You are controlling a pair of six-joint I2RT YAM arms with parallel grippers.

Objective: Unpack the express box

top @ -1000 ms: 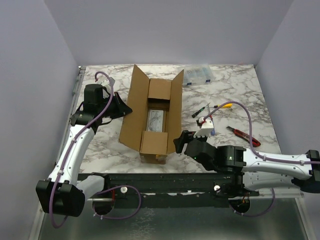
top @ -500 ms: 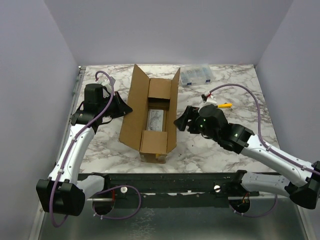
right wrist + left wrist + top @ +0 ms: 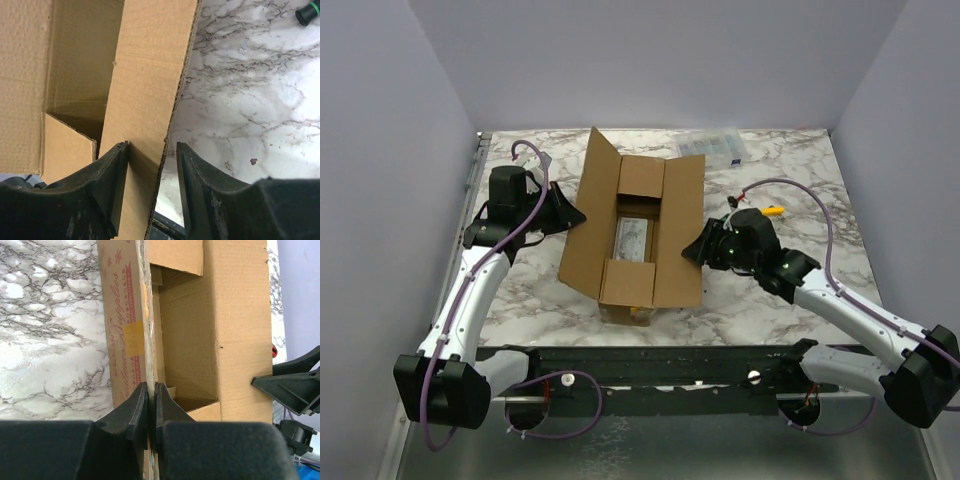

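Fingers (image 3: 136,407) of my left gripper (image 3: 151,388) pinch the left flap (image 3: 588,212) of the long brown cardboard express box (image 3: 638,180), lying open on the marble table (image 3: 770,300); my right gripper (image 3: 152,147) straddles the right flap (image 3: 145,90), jaws apart, unclamped; I should fold it outward gently, left pinch firm.

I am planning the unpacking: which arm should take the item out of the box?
Right, probably. The left arm has its jaws shut on the left flap, steadying the box. The right arm has open jaws astride the right flap, gripping nothing, near the item.
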